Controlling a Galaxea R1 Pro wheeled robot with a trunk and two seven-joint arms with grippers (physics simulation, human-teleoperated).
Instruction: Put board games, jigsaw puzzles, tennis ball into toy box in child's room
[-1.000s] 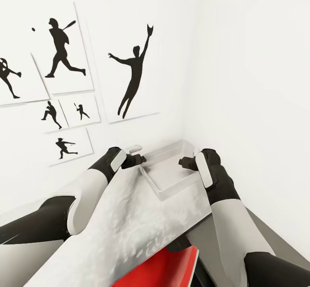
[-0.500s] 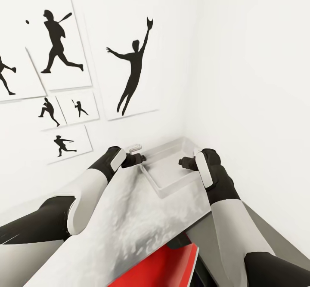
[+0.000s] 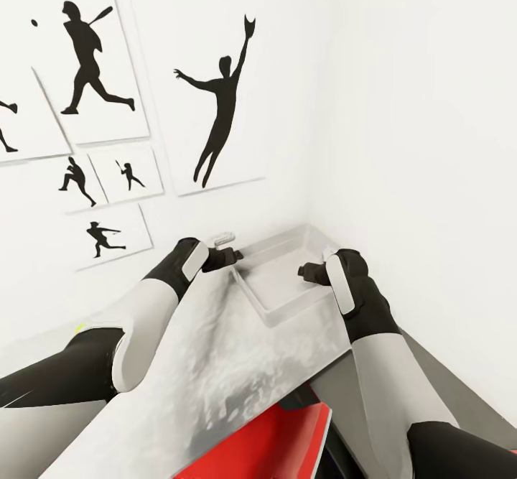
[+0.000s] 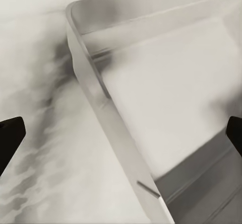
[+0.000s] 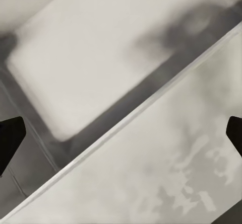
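Where my view starts, at its lower edge, a red chair stands at the near edge of a large mottled grey slab (image 3: 215,364) that slopes away toward the room's corner. Both my arms reach forward over that slab, black at the upper arm, white at the forearm, black again at the wrist. My left gripper (image 3: 228,256) sits at the left side of the toy box (image 3: 269,315), its fingers spread wide apart with the box's left side rim between them in the left wrist view (image 4: 101,108). My right gripper (image 3: 307,272) is at the box's right side, also spread wide, its dark fingertips (image 5: 10,138) at opposite edges of the right wrist view with the box's rim (image 5: 131,116) crossing between them. Neither pinches anything that I can see.

The box is pale grey, shallow, with flared walls and a bare floor. A small white and grey object (image 3: 220,238) rests just behind my left wrist; I cannot tell what it is. A dark grey surface (image 3: 459,407) runs along the right wall. Beyond the box two white walls meet, close behind it. The left wall carries white panels with black baseball silhouettes (image 3: 219,105). A speck of yellow-green (image 3: 80,327) shows by my left elbow.
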